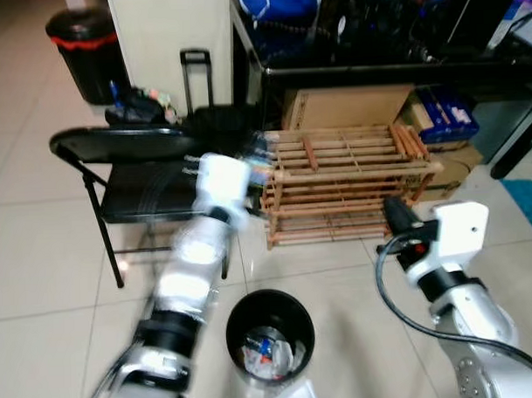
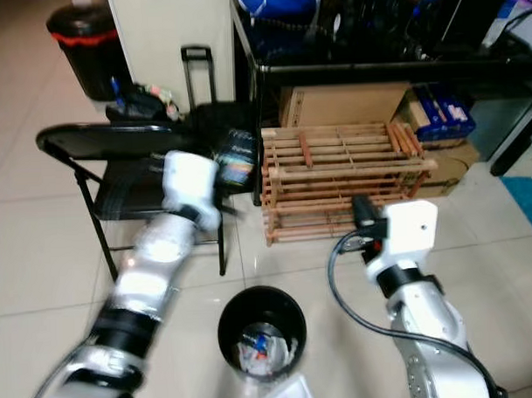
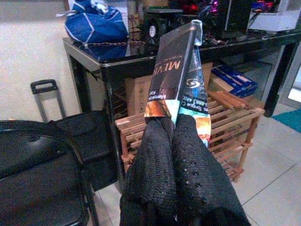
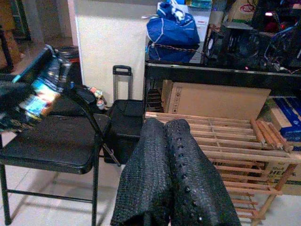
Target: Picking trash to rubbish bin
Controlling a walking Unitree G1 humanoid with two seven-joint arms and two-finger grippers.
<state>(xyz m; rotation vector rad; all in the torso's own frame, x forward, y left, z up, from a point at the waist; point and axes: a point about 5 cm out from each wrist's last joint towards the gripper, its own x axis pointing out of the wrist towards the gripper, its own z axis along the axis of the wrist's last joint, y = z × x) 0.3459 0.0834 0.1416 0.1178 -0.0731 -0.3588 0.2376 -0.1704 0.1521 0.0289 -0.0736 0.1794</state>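
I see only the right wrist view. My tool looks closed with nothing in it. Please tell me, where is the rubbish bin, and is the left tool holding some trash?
Observer: The black rubbish bin stands on the floor tiles just in front of the robot, between the two arms, with trash already inside.
Operator: And the left tool?
Observer: The left tool is shut on a cigarette pack, dark with printed letters, which sticks up beyond the fingertips.
Operator: Is the pack above the bin?
Observer: No. It is raised beside the black folding chair, in front of the wooden rack, farther from the robot than the bin.
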